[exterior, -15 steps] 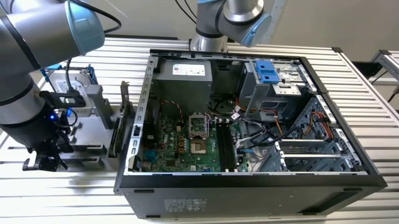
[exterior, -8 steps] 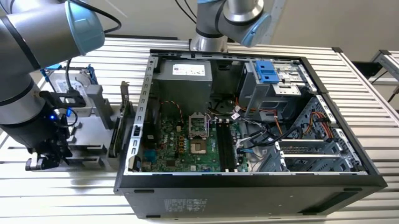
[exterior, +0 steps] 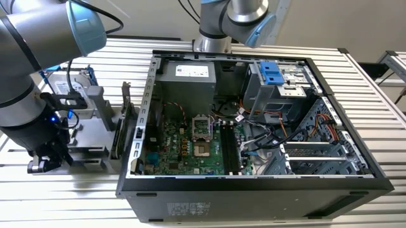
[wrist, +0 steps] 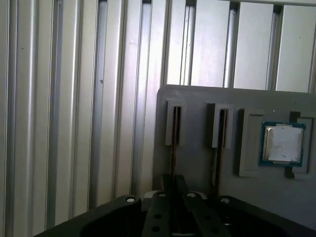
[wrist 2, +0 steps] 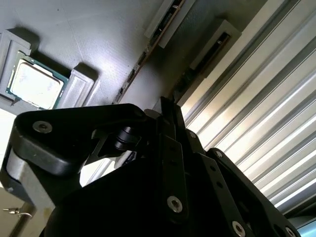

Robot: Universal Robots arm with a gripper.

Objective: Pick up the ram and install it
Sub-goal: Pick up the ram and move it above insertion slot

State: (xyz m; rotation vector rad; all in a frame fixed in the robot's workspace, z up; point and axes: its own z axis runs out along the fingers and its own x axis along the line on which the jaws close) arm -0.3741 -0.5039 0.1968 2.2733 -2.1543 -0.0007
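Note:
The ram [wrist: 173,148] stands on edge in a slot of the grey parts holder [wrist: 197,98], a thin strip running toward my gripper [wrist: 173,180]. It is the same strip [wrist 2: 140,61] ahead of my gripper [wrist 2: 167,111] in the second wrist view. The fingers are pressed together, with their tips at the strip's near end. Whether they touch it cannot be told. In the exterior view my gripper [exterior: 41,165] hangs low at the holder's [exterior: 85,151] left end. The motherboard's black slots [exterior: 231,147] lie in the open case.
A second thin board [wrist: 218,143] sits in the neighbouring slot, with a processor chip [wrist: 281,143] beside it. A hard drive [exterior: 70,88] and a dark card [exterior: 127,109] stand on the holder. The open computer case [exterior: 254,185] rests on the slatted metal table [exterior: 374,109].

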